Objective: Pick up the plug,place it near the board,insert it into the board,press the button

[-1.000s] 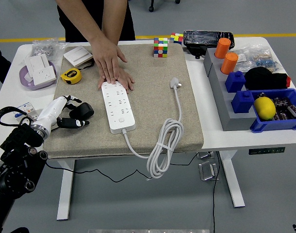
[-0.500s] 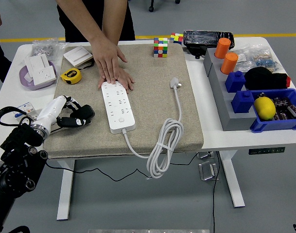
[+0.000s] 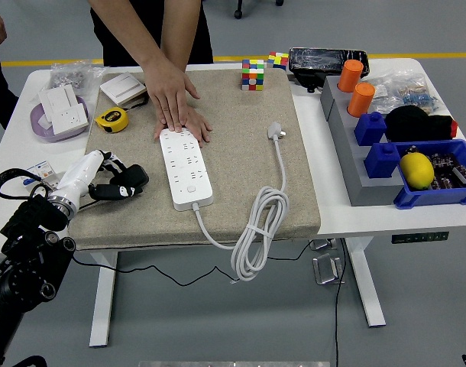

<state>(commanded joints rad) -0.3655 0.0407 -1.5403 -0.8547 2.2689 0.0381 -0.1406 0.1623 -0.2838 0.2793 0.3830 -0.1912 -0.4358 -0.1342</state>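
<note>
A white power strip (image 3: 186, 168) lies lengthwise on the beige mat (image 3: 241, 176), with its round button (image 3: 191, 189) near the front end. Its cable loops off the mat's front edge and runs back up to the white plug (image 3: 276, 131), which lies loose on the mat right of the strip. A person's two hands (image 3: 177, 107) press down on the strip's far end. My left hand (image 3: 120, 183), black fingers on a white forearm, rests on the mat's left edge, left of the strip, holding a black block. My right hand is out of view.
At the back left are a yellow tape measure (image 3: 111, 118), a white wall switch (image 3: 123, 89) and a purple dish with a socket (image 3: 59, 113). Two colour cubes (image 3: 253, 74) stand at the mat's back edge. Grey and blue bins (image 3: 432, 195) with orange cylinders and a lemon stand at the right.
My left hand has shifted only very slightly on the mat. The person's hands, the strip and the plug have stayed put.
</note>
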